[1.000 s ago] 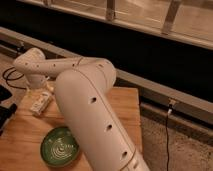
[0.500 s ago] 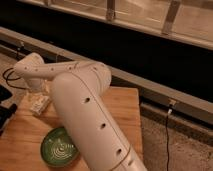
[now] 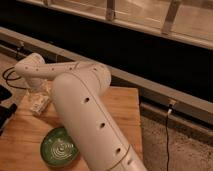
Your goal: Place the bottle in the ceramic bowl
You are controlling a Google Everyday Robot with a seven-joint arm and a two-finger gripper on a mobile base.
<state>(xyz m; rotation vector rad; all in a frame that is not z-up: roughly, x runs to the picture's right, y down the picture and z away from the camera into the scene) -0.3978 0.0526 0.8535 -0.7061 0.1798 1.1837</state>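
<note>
My gripper (image 3: 42, 95) is spread wide and empty, just above the small slim white plastic bottle (image 3: 37, 106), which lies slantwise. The round green glazed ceramic bowl (image 3: 59, 148) sits nearer the camera.

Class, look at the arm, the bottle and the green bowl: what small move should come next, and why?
Probably ease the gripper down onto the bottle to take hold of it. The gripper hangs just above the bottle, which lies on the wooden table at its back left, while the ceramic bowl near the front shows only its rings.
</note>
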